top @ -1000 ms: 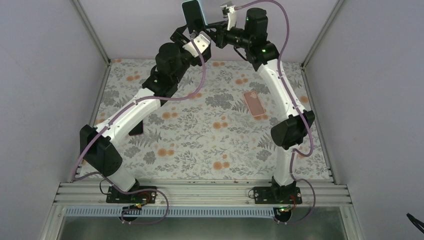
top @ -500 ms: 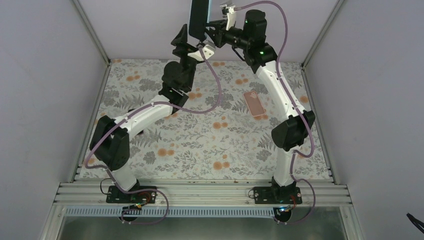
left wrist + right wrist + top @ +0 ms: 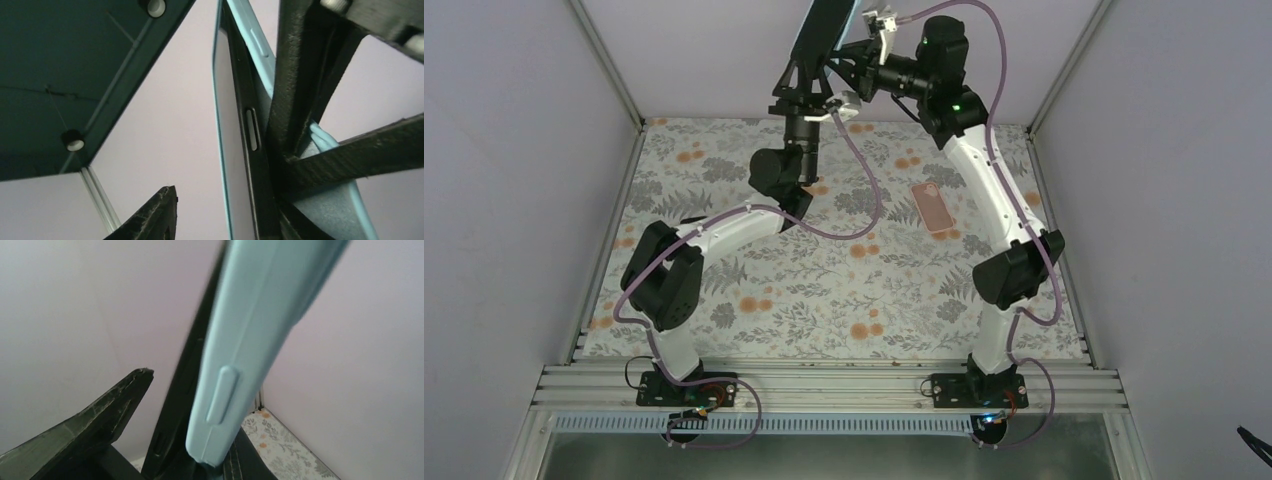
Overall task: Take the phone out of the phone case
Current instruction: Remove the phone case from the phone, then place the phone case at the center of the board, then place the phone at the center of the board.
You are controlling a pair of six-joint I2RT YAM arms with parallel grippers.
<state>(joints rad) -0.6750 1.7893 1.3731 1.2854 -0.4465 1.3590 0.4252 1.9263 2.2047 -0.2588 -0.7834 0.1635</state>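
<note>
A black phone (image 3: 822,32) in a light blue phone case (image 3: 255,325) is held high above the back of the table, leaning right. My right gripper (image 3: 858,52) is shut on the case's rim; its dark fingers (image 3: 300,75) cross the case's edge in the left wrist view. There the case (image 3: 345,210) bulges away from the phone (image 3: 250,165). My left gripper (image 3: 812,82) reaches up from below with its jaws around the phone. Its one visible finger (image 3: 152,215) stands clear of the screen, and the other is hidden behind the phone.
A pink phone-shaped object (image 3: 932,208) lies flat on the flowered table cloth (image 3: 844,290) at the right, under the right arm. Pale walls (image 3: 514,200) close in the table on the left, the back and the right.
The left arm has stretched upward and right to the phone, and its jaws have narrowed around it. The phone has tipped from upright to leaning right. The right gripper has stayed shut.
</note>
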